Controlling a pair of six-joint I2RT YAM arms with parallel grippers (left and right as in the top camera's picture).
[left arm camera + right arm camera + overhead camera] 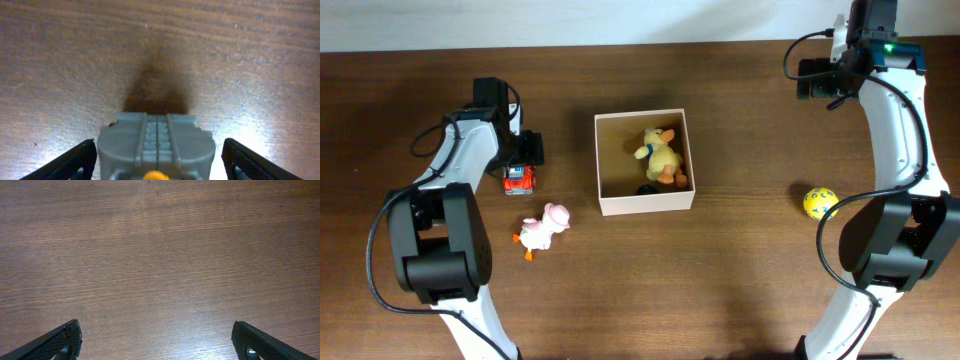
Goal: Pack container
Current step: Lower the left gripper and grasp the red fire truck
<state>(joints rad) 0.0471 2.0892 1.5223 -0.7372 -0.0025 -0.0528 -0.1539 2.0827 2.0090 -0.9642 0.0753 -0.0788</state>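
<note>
left arm (460, 150) jaws, spread wide, straddle a red toy truck (519, 180) across its width on the surface. the container (610, 205), a yellow duck (663, 155) inside, lies well apart toward the middle. right arm (895, 110) jaws, also spread, hover over bare wood, farther from the truck.

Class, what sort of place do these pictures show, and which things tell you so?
Most likely a robotics lab bench, not a home: a cabled left arm and right arm flank a wooden table, where the container holding a plush duck sits near a pink plush toy and yellow ball.
</note>
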